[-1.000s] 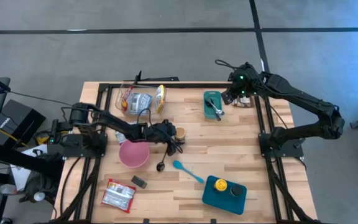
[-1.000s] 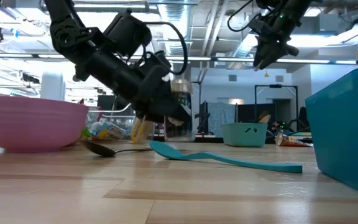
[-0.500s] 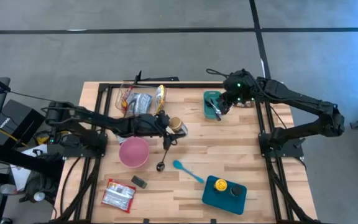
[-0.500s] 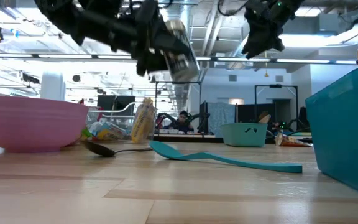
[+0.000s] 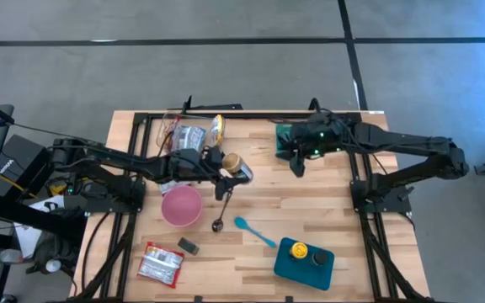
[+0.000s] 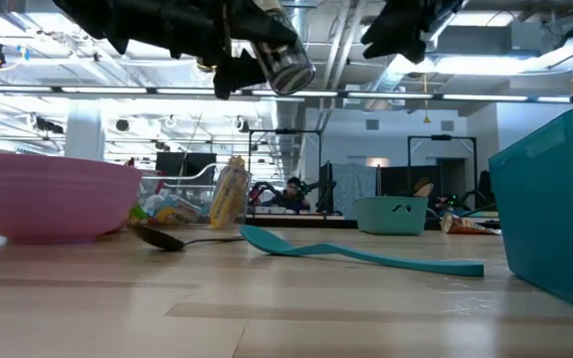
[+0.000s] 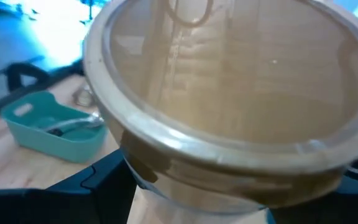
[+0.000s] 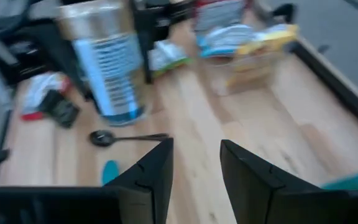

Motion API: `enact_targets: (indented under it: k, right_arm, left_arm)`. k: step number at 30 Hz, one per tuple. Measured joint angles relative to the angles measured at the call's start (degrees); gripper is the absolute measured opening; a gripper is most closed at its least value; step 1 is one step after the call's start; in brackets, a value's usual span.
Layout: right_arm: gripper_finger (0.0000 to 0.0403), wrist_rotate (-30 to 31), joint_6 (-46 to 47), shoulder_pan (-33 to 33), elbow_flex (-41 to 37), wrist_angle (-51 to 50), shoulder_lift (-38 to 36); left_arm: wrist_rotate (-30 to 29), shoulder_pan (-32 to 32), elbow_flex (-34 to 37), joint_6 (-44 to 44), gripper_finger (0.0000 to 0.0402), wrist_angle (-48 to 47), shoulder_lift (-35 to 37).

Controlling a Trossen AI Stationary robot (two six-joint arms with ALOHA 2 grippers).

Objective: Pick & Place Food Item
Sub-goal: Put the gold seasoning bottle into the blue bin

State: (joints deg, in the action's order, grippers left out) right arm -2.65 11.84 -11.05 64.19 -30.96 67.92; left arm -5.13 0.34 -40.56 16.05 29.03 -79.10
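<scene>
High view: light wood-plank table on a black frame, grey floor all round. Low view looks past it into a lab hall with ceiling lights and racks; one person sits far back.

Left gripper is up off the table near centre, fingers clamped on a clear jar with a gold lid, jar tilted on its side. Low view shows the jar well above the surface; left wrist view is filled by its lid.

Right gripper hangs over the near edge of the small teal bin, fingers narrowly apart, nothing between them.

Count:
- 1 pink bowl
- 1 dark spoon
- 1 teal spatula
- 1 teal tray with a yellow lid and a dark lid on it
- 3 snack packets outside the clear bin
- 1 small dark block
- 1 clear bin of packets

Room: bare wood between the spatula and the right edge, and along the back edge right of the small bin; the bowl, spoon and spatula sit close together under the jar
</scene>
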Motion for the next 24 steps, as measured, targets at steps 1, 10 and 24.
enact_targets:
  k: [1,10,24]
  right_arm:
    - [0.0127,-0.97,-0.22,0.2,-0.65,1.19,0.0]
    - [0.0127,-9.04,2.05,-1.67,-9.33,8.38,-0.02]
    - [0.0127,-12.57,4.7,-1.62,-11.77,14.34,-0.02]
  left_arm:
    - [0.6,-0.02,0.0,0.78,0.0281,-0.42,-0.26]
    - [5.65,-0.02,0.06,5.96,0.0281,-3.48,-1.72]
    - [7.03,-0.85,0.02,8.92,0.0281,0.2,-8.25]
